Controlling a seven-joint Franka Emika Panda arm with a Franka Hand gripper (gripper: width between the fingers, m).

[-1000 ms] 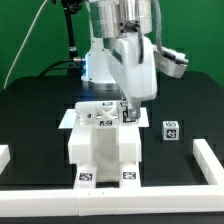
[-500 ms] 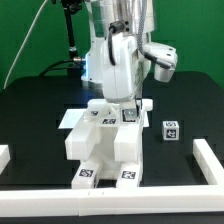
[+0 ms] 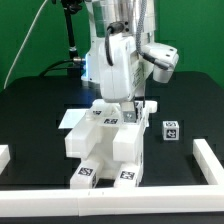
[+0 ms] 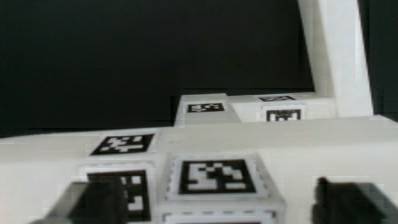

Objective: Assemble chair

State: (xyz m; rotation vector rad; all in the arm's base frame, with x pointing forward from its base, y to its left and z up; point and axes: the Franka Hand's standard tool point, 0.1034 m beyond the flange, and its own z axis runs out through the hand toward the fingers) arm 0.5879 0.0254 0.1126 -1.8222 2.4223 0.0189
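The partly built white chair (image 3: 105, 148) stands in the middle of the black table, with tags on its top and front faces. My gripper (image 3: 132, 113) hangs over its far right top part. In the wrist view my gripper (image 4: 217, 205) is open. Its dark fingers (image 4: 100, 200) straddle a white tagged block (image 4: 217, 178) of the chair, with a gap on each side. More tagged chair faces (image 4: 267, 108) lie beyond it. A small loose white tagged cube (image 3: 170, 130) sits on the table to the exterior view's right of the chair.
White border rails run along the exterior view's left (image 3: 5, 155), right (image 3: 207, 160) and front (image 3: 110, 205). A flat white board (image 3: 70, 118) lies behind the chair on the exterior view's left. The robot's base (image 3: 95, 65) stands at the back.
My wrist is still over the chair's top part, with its camera housing still on the exterior view's right. In the last half second the gripper has barely moved.
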